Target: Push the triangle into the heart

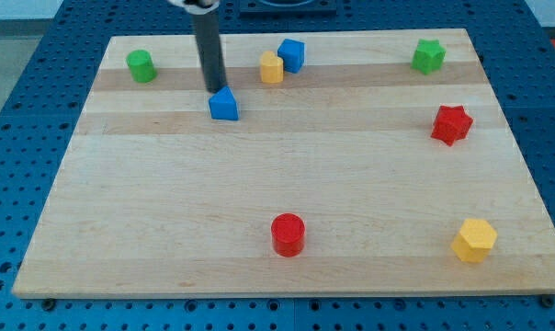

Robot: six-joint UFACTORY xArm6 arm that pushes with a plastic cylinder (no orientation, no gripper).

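A blue triangle block [224, 105] lies on the wooden board near the view's top, left of centre. My tip [215, 89] stands just above and slightly left of it, touching or nearly touching its top-left edge. A small yellow block [272, 68], which looks like the heart, lies up and to the right of the triangle, with a gap between them. A blue cube [292, 55] sits against the yellow block's upper right side.
A green cylinder [141, 66] is at the top left and a green star [428, 56] at the top right. A red star [452, 124] is at the right edge, a red cylinder [288, 234] at bottom centre, a yellow hexagon [475, 241] at bottom right.
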